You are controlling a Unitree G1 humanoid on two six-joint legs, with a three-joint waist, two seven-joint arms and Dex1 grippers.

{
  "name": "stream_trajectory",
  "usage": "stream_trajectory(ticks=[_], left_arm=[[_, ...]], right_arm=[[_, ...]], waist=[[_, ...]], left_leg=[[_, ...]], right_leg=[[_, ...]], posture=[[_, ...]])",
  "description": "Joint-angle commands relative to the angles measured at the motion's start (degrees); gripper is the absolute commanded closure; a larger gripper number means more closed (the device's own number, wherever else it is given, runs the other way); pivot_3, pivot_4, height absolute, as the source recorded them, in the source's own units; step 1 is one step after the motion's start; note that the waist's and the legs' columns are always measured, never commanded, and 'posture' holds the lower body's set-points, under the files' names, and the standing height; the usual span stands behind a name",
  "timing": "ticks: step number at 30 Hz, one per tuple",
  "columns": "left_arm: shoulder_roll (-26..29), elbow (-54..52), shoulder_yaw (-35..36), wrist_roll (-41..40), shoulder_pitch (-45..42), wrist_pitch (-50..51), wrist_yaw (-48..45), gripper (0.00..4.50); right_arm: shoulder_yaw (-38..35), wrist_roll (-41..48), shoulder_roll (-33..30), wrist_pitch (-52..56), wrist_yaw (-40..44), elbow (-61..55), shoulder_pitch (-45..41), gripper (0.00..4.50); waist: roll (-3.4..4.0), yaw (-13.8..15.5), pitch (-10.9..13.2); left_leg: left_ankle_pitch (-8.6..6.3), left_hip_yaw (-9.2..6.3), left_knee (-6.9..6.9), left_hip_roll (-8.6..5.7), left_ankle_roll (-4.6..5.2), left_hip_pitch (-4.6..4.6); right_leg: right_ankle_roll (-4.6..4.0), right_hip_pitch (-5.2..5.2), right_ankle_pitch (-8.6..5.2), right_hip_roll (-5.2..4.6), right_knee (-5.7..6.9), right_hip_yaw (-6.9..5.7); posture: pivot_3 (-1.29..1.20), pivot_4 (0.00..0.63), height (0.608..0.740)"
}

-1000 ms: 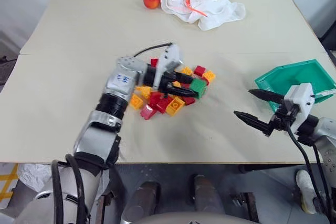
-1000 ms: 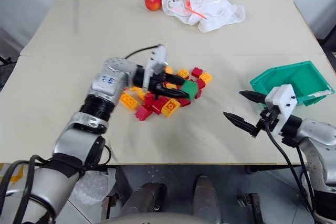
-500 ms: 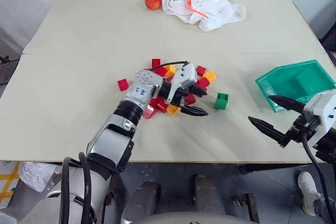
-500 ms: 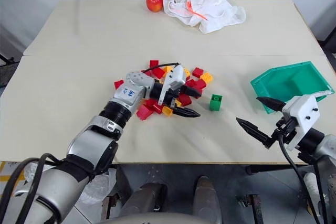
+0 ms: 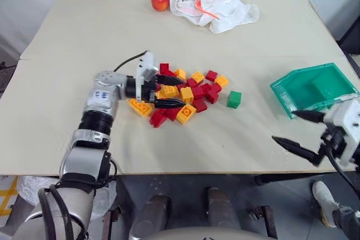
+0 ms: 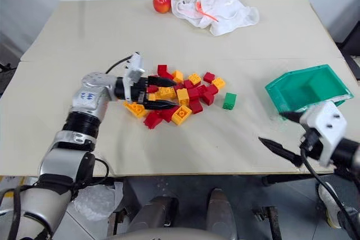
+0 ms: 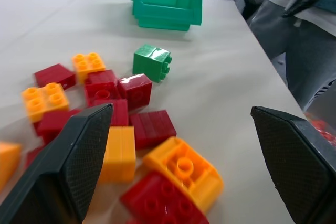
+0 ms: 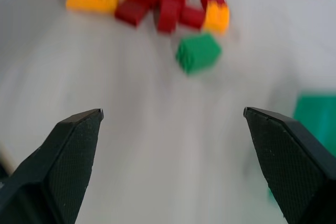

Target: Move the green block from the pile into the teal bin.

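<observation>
Green block (image 5: 234, 99), studded, lies alone; left gripper (image 5: 170, 91) and right gripper (image 5: 300, 132) gape empty.

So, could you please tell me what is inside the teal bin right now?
Nothing visible: the teal bin shows a bare floor, though its near wall hides a strip. The green block sits on the table beside the pile.

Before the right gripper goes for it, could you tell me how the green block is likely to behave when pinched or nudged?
The green block looks like hard moulded plastic, so probably stiff and light. Its flat sides should suit a pinch, though the glossy surface may slip. Lying alone on the table beside the pile, it would likely slide rather than roll.
</observation>
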Motion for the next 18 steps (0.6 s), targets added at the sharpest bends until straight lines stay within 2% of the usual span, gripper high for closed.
stream_trajectory(ticks=[1,5,7,11,16,18], left_arm=[[0.56,-3.65,2.34,-3.15,1.94,0.75,0.2,0.04],[1.49,-6.78,5.34,-6.11,4.82,1.18,1.09,0.04],[1.81,-7.9,5.78,-6.78,5.91,0.74,0.86,0.04],[2.72,-12.75,7.61,-9.27,9.57,1.08,1.58,0.04],[3.44,-17.26,7.55,-10.66,12.76,2.17,3.0,0.04],[3.8,-18.16,7.56,-11.11,13.54,2.37,3.14,0.0]], right_arm=[[8.32,-3.01,1.13,-0.37,-2.59,6.24,-8.57,0.0],[19.76,-7.89,4.97,-1.01,-2.92,18.35,-21.67,0.0],[22.85,-10.23,6.35,-3.21,-2.01,23.44,-25.58,0.0],[30.2,-16.3,11.97,-8.3,0.01,41.23,-38.78,0.0],[33.77,-19.3,15.22,-11.53,3.88,50.22,-44.62,0.0],[34.57,-19.53,15.42,-11.59,5.7,49.65,-44.49,0.39]], waist=[[0.01,0.19,0.0],[-0.01,0.24,0.01],[0.0,0.45,0.01],[0.01,-0.64,0.01],[0.03,-1.29,0.0],[0.03,-1.14,0.0]], left_leg=[[0.0,0.01,0.01,-0.02,0.0,-0.01],[0.0,-0.01,0.03,-0.04,0.0,-0.11],[0.0,-0.03,0.03,-0.04,0.0,-0.13],[-0.01,-0.03,-0.01,-0.07,0.01,-0.19],[0.0,-0.06,-0.07,0.01,-0.02,-0.2],[0.0,-0.06,-0.05,-0.01,-0.02,-0.2]], right_leg=[[-0.01,0.0,0.01,-0.01,0.0,0.01],[0.0,-0.09,0.03,-0.03,-0.03,0.0],[-0.01,-0.09,0.04,-0.03,-0.08,-0.02],[0.0,-0.16,0.05,-0.05,0.03,-0.05],[-0.01,-0.21,0.05,0.0,0.12,-0.08],[-0.01,-0.2,0.05,-0.01,0.12,-0.08]], posture=[[0.0,0.15,0.74],[0.0,0.15,0.74],[0.0,0.15,0.74],[0.0,0.15,0.74],[0.0,0.15,0.74],[0.0,0.15,0.74]])
